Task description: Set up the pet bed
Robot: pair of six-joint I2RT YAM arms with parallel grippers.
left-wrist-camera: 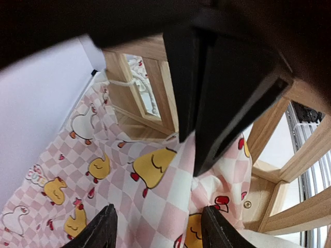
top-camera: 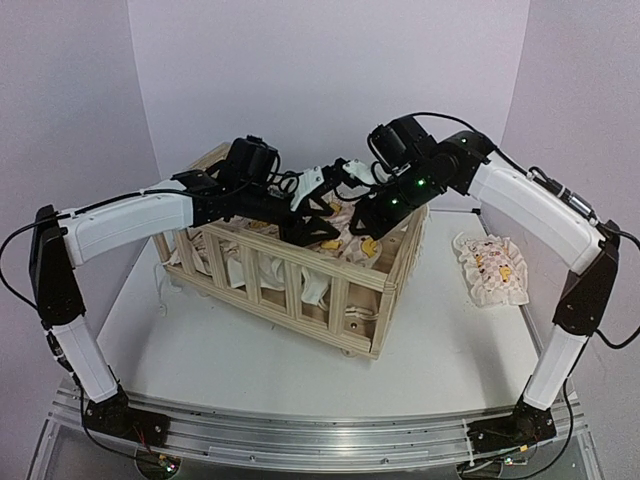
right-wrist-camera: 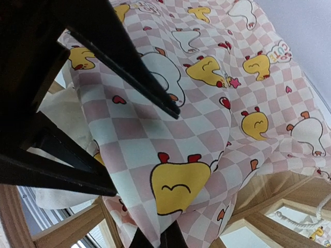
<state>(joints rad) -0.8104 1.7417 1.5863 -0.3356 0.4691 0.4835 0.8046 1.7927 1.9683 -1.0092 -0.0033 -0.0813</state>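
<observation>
The pet bed (top-camera: pixel 290 290) is a light-wood frame with slatted sides, standing mid-table. A pink-checkered cushion with yellow ducks (top-camera: pixel 345 240) lies rumpled inside it. Both arms reach down into the frame from above. My left gripper (left-wrist-camera: pixel 163 230) is open, its fingers (left-wrist-camera: pixel 106 227) spread over the cushion (left-wrist-camera: pixel 150 196) with nothing clamped. My right gripper (right-wrist-camera: pixel 155 242) is shut on a bunched fold of the cushion (right-wrist-camera: pixel 207 103) near a corner of the frame (right-wrist-camera: pixel 67 227). In the left wrist view the right gripper's black fingers (left-wrist-camera: pixel 222 93) hang just ahead, pinching that fold.
A small matching pillow (top-camera: pixel 490 268) lies on the white table to the right of the bed. White cords hang through the front slats (top-camera: pixel 310 285). The two grippers stand very close together inside the frame, with its rails on all sides.
</observation>
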